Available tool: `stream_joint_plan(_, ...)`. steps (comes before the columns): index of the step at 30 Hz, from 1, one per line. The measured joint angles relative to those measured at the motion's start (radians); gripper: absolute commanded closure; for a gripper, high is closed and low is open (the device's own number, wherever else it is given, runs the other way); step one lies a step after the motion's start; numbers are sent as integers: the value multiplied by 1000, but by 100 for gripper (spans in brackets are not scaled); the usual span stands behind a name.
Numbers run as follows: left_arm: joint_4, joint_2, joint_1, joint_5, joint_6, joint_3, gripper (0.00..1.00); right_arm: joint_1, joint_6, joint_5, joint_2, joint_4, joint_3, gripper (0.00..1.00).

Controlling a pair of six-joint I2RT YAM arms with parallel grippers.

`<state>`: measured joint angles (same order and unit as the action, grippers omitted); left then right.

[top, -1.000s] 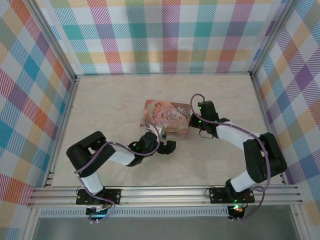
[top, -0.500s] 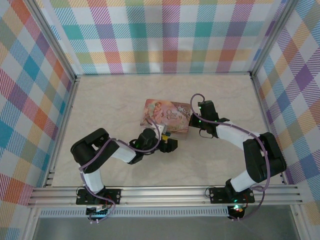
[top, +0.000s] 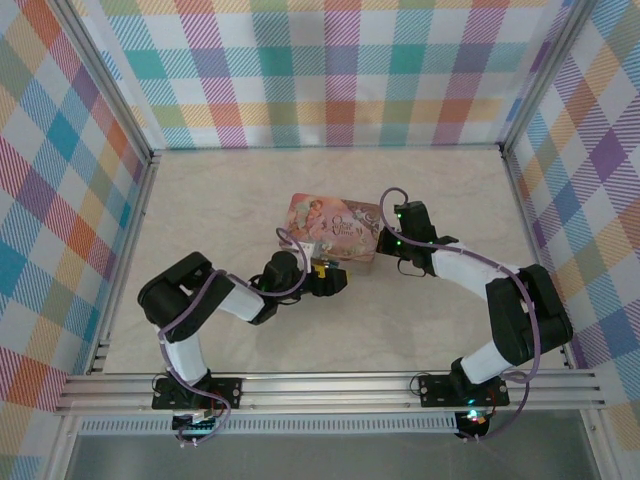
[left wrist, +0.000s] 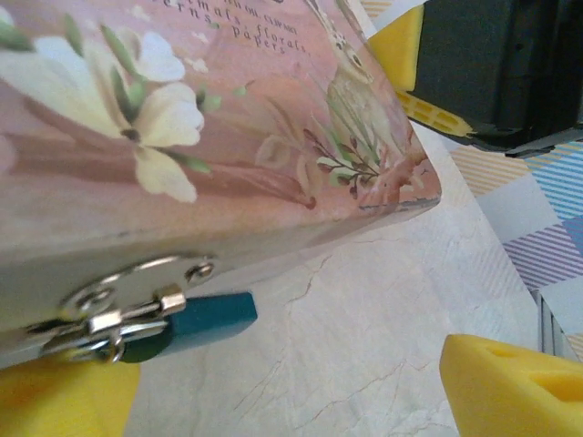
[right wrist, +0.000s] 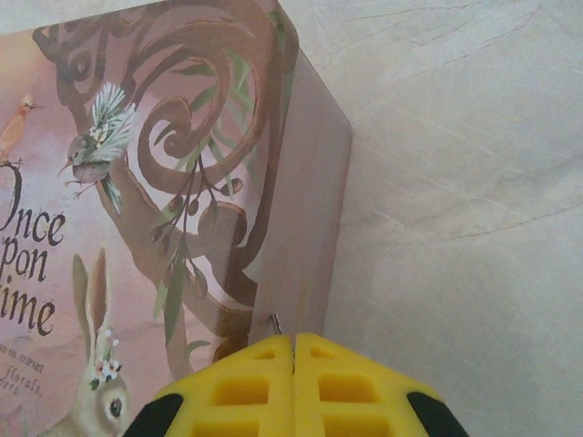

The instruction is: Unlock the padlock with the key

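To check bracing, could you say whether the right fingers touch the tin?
Cannot tell: the right wrist view shows the shut fingers overlapping the tin's wall, hiding any gap.

Pink illustrated tin (left wrist: 228, 137) with a smooth, faintly glossy printed surface; shiny silvery metal clasp (left wrist: 137, 289); matt, marble-patterned tabletop (left wrist: 364, 346); matt yellow moulded finger pads (right wrist: 346, 387).

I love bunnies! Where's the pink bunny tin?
Top view: the pink tin lies in the middle of the table, left gripper at its near edge, right gripper at its right end.
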<state>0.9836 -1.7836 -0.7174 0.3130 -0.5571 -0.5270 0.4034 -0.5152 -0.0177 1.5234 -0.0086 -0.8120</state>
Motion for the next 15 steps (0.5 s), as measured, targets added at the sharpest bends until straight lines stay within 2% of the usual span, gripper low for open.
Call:
stream_joint_plan(7,-61,118,13,-43,31,34,7,0,0,2,0,1,0,100)
stream_joint_plan(15,-94,103,15,-92,53,31,6,2,0,4,0,3,0,100)
